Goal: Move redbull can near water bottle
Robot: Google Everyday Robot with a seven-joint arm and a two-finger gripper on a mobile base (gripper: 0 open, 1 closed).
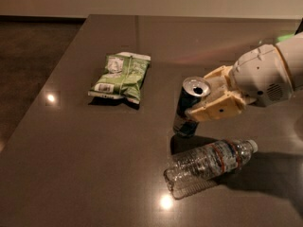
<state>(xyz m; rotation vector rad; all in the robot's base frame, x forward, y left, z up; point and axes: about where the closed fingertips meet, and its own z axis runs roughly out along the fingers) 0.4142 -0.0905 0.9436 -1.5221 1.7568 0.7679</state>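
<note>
The redbull can (185, 116), dark blue and silver with an open silver top, stands slightly tilted near the table's middle, its base on or just above the surface. My gripper (199, 96) reaches in from the right, and its cream fingers (215, 109) are closed around the can's upper part. The water bottle (210, 163), clear and crinkled with a white cap, lies on its side just in front of the can, cap pointing right. A small gap separates the can's base from the bottle.
A green snack bag (121, 76) lies to the left of the can. The dark table (85, 164) has its left edge running diagonally, with floor beyond it. My white arm (267, 72) covers the table's right side.
</note>
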